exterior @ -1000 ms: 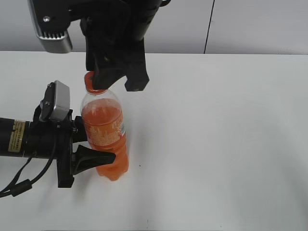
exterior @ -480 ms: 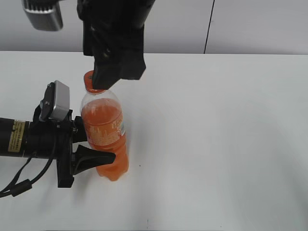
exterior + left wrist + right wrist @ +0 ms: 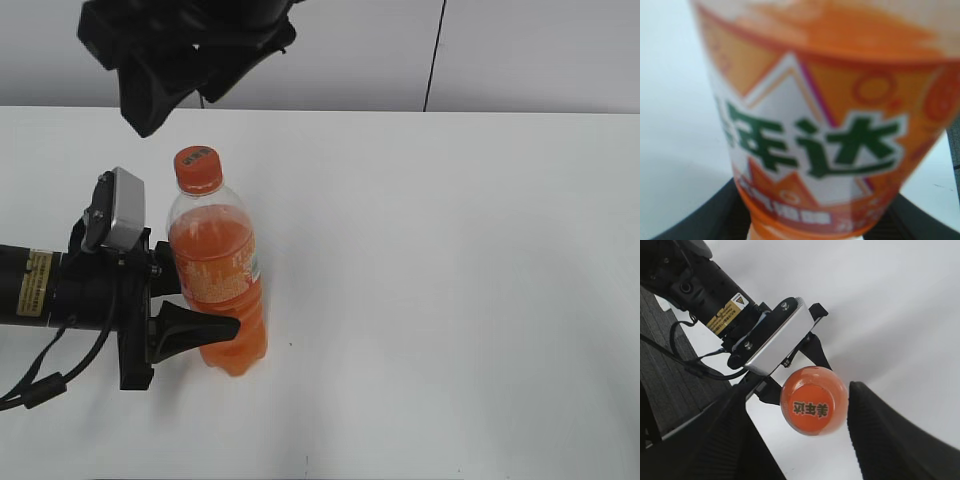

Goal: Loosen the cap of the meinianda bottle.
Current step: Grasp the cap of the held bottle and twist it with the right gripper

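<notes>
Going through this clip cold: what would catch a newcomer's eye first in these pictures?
The bright orange meinianda bottle stands upright left of centre on the plain white table, its cap in place. The left gripper clasps its lower body from the left side. The dark right gripper hangs open above the cap, touching nothing; in its wrist view the cap sits between its spread fingers.

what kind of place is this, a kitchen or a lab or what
Most likely a robot lab or test bench, not a kitchen: a bare white table, a plain grey wall behind it, and one orange soda bottle standing between the left gripper fingers.
</notes>
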Available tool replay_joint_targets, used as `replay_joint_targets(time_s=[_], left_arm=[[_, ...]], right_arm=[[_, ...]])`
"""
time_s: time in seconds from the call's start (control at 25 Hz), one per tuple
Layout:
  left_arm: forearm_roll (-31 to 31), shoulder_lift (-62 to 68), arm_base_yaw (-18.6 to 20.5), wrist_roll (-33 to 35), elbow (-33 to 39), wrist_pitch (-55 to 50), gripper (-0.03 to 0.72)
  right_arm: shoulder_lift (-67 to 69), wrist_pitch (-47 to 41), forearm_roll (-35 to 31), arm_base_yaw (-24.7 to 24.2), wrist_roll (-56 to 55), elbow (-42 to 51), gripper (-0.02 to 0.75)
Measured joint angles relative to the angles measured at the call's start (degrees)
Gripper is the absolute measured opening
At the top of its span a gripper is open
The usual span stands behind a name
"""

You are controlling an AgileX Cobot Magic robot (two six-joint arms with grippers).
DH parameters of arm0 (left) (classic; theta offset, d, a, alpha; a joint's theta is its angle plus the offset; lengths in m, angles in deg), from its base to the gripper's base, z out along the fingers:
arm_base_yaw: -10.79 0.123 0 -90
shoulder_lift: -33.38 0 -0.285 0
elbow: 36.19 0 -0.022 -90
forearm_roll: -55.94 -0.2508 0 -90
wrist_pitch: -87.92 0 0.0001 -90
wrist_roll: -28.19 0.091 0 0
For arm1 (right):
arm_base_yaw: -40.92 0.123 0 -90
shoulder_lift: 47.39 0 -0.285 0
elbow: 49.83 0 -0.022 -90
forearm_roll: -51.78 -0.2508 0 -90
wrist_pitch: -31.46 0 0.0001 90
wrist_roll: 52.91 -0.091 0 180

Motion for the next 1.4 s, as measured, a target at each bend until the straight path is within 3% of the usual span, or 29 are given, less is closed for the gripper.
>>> replay_joint_targets(time_s=[0.64, 1.4], left_arm=[[0.0, 0.0, 0.0, 0.0, 0.0, 0.1, 0.383], [-0.2, 0.0, 0.0, 0.0, 0.0, 0.1, 0.383]], right_arm=[[0.0, -1.0, 2.2, 0.0, -12.0, 0.0, 0.482], [2.0, -1.8, 4.4, 0.6, -14.5, 0.0, 0.482]])
